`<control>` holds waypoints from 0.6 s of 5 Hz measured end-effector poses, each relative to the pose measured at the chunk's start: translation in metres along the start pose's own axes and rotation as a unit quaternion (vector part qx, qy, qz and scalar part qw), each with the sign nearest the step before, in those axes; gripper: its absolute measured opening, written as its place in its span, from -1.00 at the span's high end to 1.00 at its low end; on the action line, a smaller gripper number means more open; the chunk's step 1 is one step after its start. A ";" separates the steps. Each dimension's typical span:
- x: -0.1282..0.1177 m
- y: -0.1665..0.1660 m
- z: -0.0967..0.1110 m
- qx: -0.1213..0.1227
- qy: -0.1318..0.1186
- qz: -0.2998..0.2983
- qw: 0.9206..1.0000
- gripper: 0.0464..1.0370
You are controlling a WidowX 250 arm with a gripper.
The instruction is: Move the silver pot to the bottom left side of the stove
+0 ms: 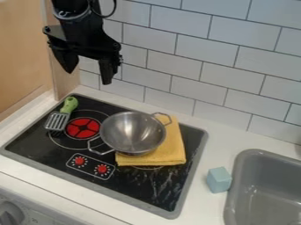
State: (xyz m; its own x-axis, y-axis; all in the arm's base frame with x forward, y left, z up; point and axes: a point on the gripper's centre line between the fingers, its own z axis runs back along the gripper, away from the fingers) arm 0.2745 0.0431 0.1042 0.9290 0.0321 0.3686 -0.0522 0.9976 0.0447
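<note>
We note the black 2-fingered gripper point(89, 78) at upper left, spread. We find the round silver metal pot point(133, 132) partly on the folded yellow cloth point(174, 151), atop the flat black stove point(36, 143).

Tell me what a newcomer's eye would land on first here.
Probably the shiny silver pot near the middle of the stove, set against the bright yellow cloth that lies partly under it. Next would come the red burner mark to the pot's left in the view, and the black gripper, hanging open above the stove's back left corner.
</note>
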 end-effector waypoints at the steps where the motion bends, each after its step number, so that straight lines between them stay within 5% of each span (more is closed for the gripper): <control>1: -0.011 -0.002 -0.007 -0.007 0.019 0.003 1.000 -0.92; 3: -0.012 -0.018 -0.023 -0.086 0.010 0.014 0.996 -0.92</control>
State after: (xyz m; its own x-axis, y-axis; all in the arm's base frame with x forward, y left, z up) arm 0.2726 0.0258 0.0780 0.9355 0.0602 0.3482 -0.0171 0.9920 -0.1254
